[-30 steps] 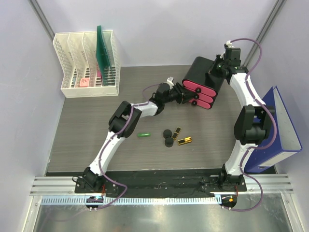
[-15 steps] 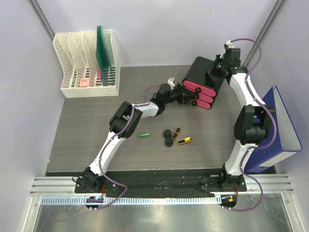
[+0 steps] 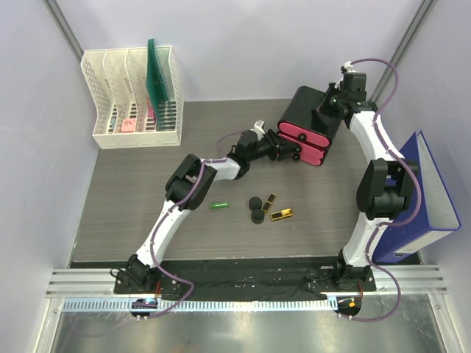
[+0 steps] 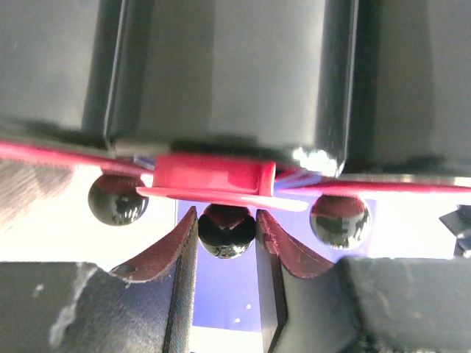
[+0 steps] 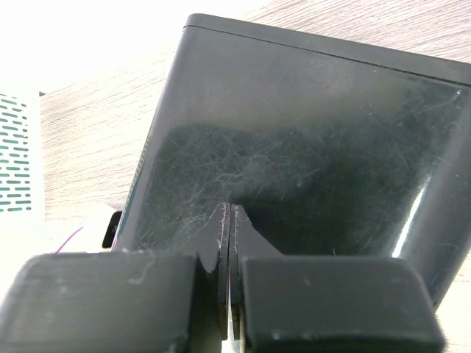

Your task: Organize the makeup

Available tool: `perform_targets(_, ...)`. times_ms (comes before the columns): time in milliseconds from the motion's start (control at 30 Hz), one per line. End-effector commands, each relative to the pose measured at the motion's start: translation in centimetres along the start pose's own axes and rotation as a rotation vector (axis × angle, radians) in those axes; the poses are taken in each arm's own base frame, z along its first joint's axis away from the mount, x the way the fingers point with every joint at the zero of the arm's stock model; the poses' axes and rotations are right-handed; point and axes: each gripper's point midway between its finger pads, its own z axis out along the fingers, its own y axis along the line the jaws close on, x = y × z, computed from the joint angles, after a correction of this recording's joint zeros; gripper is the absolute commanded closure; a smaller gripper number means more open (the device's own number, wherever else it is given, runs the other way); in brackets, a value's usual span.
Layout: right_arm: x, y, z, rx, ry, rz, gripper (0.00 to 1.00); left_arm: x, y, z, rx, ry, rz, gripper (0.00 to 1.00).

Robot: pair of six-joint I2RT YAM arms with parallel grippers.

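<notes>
Left gripper — clamped on middle drawer knob. Right gripper — closed, pressed against black box. Green tube, two compacts loose on table.

The top camera looked down from afar on the black box; the left wrist camera closely faced its side, the right its dark shell.

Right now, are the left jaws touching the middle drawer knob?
Touching. In the left wrist view the left gripper clamps the middle knob, jaws against both its sides.
</notes>
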Motion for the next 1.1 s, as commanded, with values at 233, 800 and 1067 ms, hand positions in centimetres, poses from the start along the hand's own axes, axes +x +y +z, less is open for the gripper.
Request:
perform_targets(233,8.7,-4.1,1.7,0.129,0.28,0.045,0.99,-3.9,-3.0,-2.8,0.036,-0.075,0.046,1.0)
perform_targets(800,9.3,-3.9,2.0,0.122,0.295,0.044,0.99,-2.0,-3.8,-5.2,0.037,-0.006,0.05,1.0)
perform_targets(1067,9.5,-3.8,2.0,0.12,0.301,0.042,0.99,0.5,-1.9,-8.2,-0.027,0.045,0.061,1.0)
